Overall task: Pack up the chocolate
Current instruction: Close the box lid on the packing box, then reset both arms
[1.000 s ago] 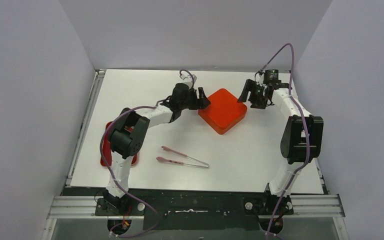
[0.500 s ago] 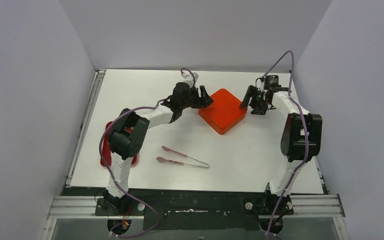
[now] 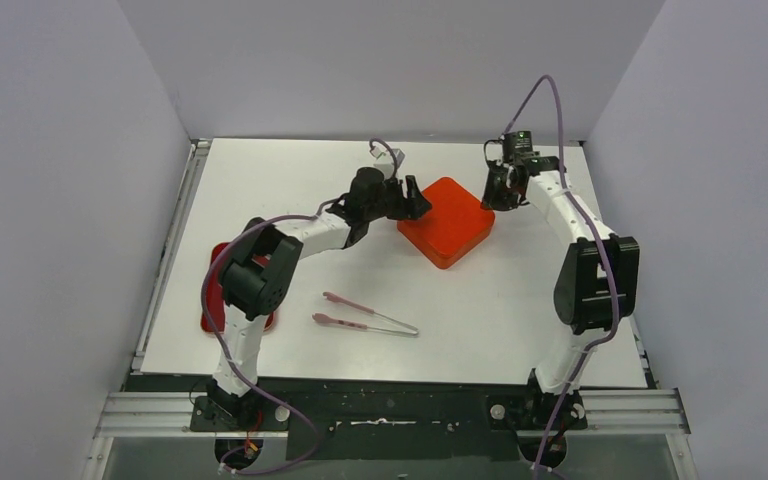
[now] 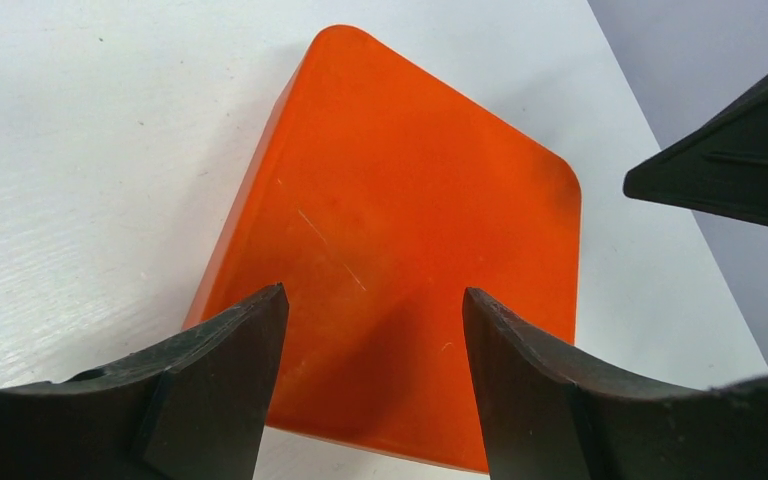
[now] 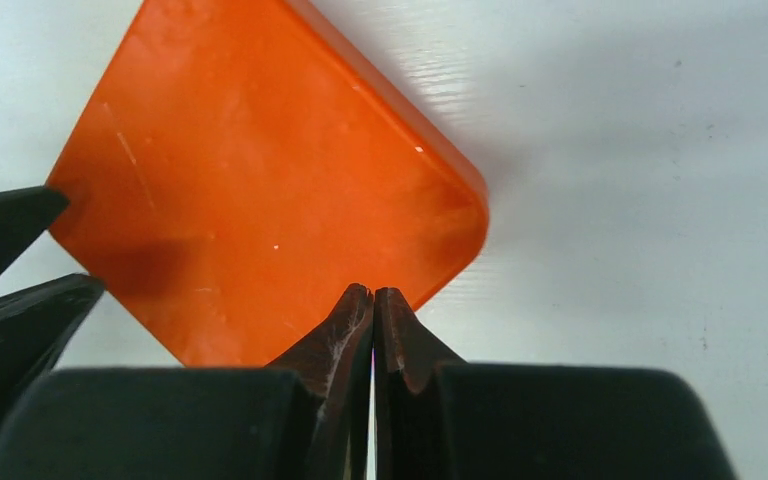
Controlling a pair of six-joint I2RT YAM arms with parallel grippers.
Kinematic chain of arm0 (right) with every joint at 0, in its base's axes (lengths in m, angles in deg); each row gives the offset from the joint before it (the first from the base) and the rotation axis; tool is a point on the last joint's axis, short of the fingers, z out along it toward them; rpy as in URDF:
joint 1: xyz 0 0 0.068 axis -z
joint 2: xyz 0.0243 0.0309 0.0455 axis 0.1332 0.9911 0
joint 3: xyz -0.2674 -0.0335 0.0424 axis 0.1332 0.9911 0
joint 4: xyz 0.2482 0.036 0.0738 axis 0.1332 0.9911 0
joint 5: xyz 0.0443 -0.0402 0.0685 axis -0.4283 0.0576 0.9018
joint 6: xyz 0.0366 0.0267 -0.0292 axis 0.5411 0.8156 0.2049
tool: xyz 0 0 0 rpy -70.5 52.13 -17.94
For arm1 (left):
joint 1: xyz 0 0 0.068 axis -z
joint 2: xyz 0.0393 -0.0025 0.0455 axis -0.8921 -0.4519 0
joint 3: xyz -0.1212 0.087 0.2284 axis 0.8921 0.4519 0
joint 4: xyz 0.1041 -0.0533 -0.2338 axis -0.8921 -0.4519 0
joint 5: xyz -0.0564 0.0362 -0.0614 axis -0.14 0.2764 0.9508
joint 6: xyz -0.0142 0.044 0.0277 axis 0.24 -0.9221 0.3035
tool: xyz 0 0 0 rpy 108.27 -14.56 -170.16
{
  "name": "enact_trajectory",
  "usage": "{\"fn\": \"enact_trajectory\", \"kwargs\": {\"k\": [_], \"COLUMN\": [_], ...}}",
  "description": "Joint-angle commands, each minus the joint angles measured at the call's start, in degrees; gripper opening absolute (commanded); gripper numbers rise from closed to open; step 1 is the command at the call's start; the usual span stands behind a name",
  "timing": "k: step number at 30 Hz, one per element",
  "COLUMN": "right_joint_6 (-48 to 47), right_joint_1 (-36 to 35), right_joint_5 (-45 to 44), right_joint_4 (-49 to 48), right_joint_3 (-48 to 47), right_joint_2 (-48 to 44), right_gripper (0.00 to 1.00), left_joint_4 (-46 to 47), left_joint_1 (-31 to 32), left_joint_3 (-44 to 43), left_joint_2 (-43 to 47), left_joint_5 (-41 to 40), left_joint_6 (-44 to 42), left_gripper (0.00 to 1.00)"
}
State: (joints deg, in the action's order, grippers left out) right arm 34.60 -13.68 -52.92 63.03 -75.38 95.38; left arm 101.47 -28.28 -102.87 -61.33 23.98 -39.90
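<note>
Obs.: orange square lid (image 3: 445, 221) lies flat on the white surface (image 3: 520, 310), mid-far field, turned diamond-wise to the arms, so each arm faces a corner. The jaws of the left arm (image 3: 310, 228) stand moderately apart with nothing between them, at the lid's left corner. The left wrist view shows the two fingertips (image 4: 250, 320) low over the near edge of the lid (image 4: 400, 250). Contact cannot be judged from this angle. Likely reason for the pose: brace or pinch that edge. The jaws of the right arm (image 3: 560, 210) are pressed fully together, empty, at the opposite right corner. In the right wrist view the closed tips (image 5: 355, 310) point at the rounded corner of the lid (image 5: 260, 190). Judgement: a closed tip makes a narrow wedge or pusher, suited to nudging or prying a corner rather than grasping it. No chocolate is visible in any view. It may lie under the lid, but nothing confirms this, nor whether a box base sits beneath it. Pink tongs (image 3: 365, 313) lie unused on the near surface, well apart from both arms. They are presumably staged for picking up small pieces. A red container (image 3: 208, 300) sits at the left edge, partly hidden by the left arm's elbow, contents not readable. Packing itself not yet begun, as far as can be seen.
</note>
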Motion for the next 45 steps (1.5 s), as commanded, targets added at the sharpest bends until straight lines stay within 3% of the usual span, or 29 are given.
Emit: {"fn": "enact_trajectory", "kwargs": {"k": [1,7,12,19,25,32,38,39,40,45], "right_joint_6": [-1.9,-2.4,-2.9,-3.2,1.9,4.5,3.3,3.1,3.1,2.2], "right_joint_1": [-2.4,-2.6,-2.6,-4.9,-9.5,-14.0,-15.4,-15.7,-16.1,-16.4], "right_joint_5": [-6.8,-13.3,-16.4,-9.4,1.1,2.1,-0.4,-1.0,-1.3,-2.5], "right_joint_4": [2.2,9.1,8.6,8.3,0.8,-3.8,-5.8,-5.2,-5.1,-2.9], "right_joint_3": [-4.3,-3.6,-1.0,-4.4,3.3,9.9,15.1,15.3,15.7,15.4], "right_joint_2": [0.7,8.7,5.5,-0.5,-6.3,-6.8,-1.2,-0.7,-0.8,-4.8], "right_gripper": [0.00,0.00,0.00,0.00,0.00,0.00,0.00,0.00,0.00,0.00], "left_joint_4": [4.6,6.9,7.7,8.1,2.0,-4.8,-17.6,-20.1,-23.3,-36.4], "left_joint_1": [0.4,1.1,1.4,1.1,0.2,-1.9,-2.2,-2.2,-2.0,-1.3], "left_joint_3": [0.0,2.1,2.1,1.9,3.9,11.3,16.0,16.5,16.8,17.4], "left_joint_2": [-2.0,-2.0,-1.9,0.8,10.2,23.1,33.7,35.4,37.0,44.9], "left_joint_5": [1.3,1.7,2.5,2.8,0.6,-2.7,-8.1,-9.3,-9.6,-11.8], "left_joint_6": [0.3,0.6,0.2,1.6,-0.5,-3.8,-8.4,-8.4,-8.4,-7.0], "left_gripper": [0.62,0.62,0.62,0.62,0.63,0.64,0.74,0.93,0.97,0.97]}}
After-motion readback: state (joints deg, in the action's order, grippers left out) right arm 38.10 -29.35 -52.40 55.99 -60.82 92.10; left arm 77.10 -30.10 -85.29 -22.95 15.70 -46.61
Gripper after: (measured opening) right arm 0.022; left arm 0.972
